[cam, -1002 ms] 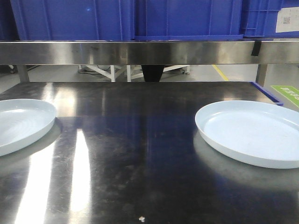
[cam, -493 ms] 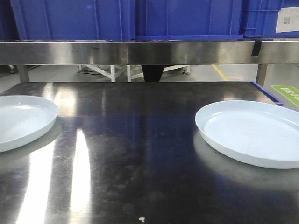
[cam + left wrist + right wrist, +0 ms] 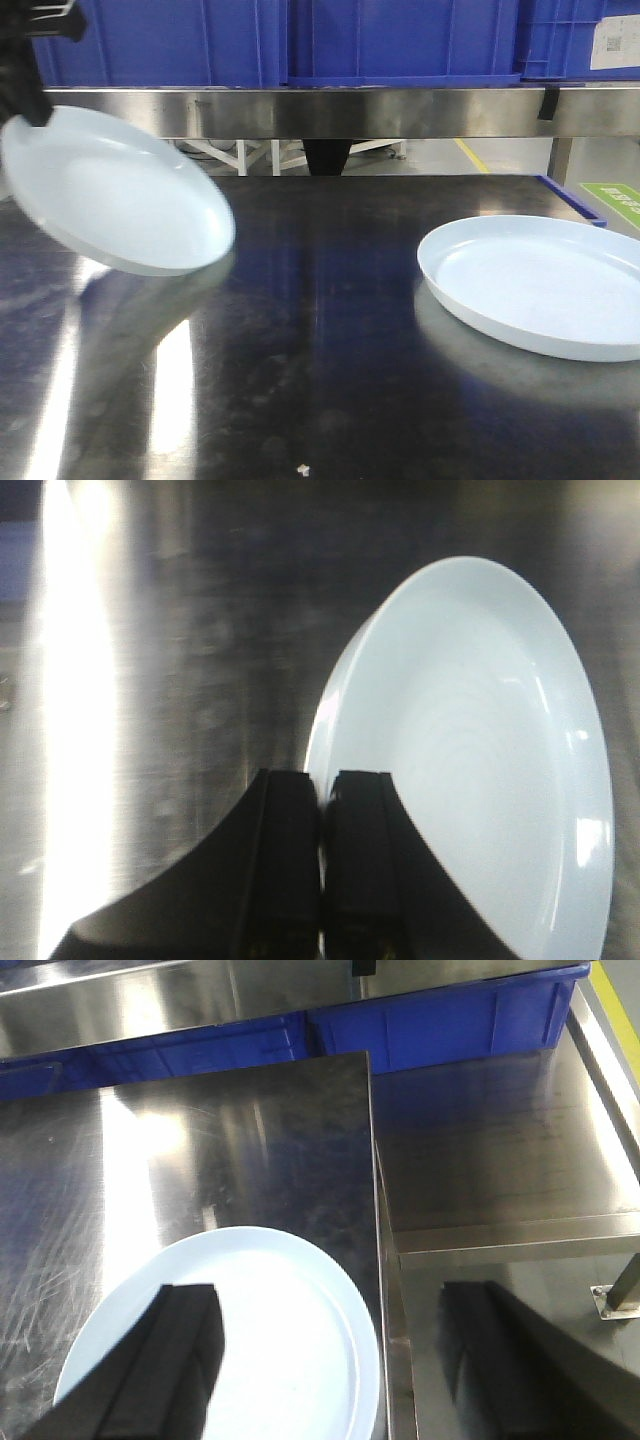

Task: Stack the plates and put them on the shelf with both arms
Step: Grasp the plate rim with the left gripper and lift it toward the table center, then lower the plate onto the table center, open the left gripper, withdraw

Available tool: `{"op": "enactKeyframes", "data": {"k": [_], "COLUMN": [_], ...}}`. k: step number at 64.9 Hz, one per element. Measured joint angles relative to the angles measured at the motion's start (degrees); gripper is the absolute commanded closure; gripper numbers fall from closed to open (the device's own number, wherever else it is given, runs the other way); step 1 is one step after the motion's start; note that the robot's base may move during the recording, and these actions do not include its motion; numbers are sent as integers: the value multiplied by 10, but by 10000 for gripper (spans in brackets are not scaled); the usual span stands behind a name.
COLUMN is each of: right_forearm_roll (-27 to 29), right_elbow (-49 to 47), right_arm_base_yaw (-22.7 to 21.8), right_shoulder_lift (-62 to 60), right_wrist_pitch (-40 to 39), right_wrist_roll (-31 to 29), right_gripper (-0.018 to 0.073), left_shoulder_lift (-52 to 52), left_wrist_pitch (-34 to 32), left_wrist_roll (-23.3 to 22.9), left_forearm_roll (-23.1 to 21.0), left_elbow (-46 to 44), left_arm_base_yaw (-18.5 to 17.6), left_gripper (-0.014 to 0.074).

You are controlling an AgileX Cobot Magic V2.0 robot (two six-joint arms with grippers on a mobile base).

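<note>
- Pinches the near rim of the raised plate (image 3: 470, 760) between the left fingers (image 3: 290, 870), pressed close with only the rim's thin edge between them.
- Holds that plate in the air over the left side of the worktop (image 3: 330, 360). Tilted, with the high edge up by the fingers and the low edge toward the worktop's middle. Blurred in the front view.
- Spreads the right fingers (image 3: 170, 1360) wide, gripping nothing, with one above the flat plate (image 3: 290, 1330) and the other out past the worktop's right edge.
- Leaves the flat plate lying level near the worktop's right edge, well apart from the raised plate.
- Shows a steel shelf (image 3: 350, 110) above the worktop's far edge, carrying blue crates (image 3: 400, 40).
</note>
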Motion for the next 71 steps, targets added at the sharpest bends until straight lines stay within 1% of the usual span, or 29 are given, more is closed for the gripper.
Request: {"op": "enactKeyframes", "data": {"k": [7, 34, 40, 51, 71], "right_forearm_roll": [0, 0, 0, 0, 0], "right_elbow": [0, 0, 0, 0, 0], "right_arm_base_yaw": [0, 0, 0, 0, 0], "right_shoulder_lift": [0, 1, 1, 1, 1], "right_wrist_pitch": [0, 0, 0, 0, 2], "right_wrist_roll": [0, 0, 0, 0, 0], "right_gripper": [2, 2, 2, 2, 2], "left_shoulder_lift": [0, 45, 58, 80, 85], "left_wrist_pitch": [0, -15, -16, -16, -16], "left_wrist_roll": [0, 0, 0, 0, 0], "left_forearm_roll": [-11, -35, -35, -35, -7], "left_elbow": [0, 0, 0, -1, -1], "left_arm_base_yaw": [-31, -110, -119, -119, -119], "left_gripper": [507, 507, 507, 507, 506]}}
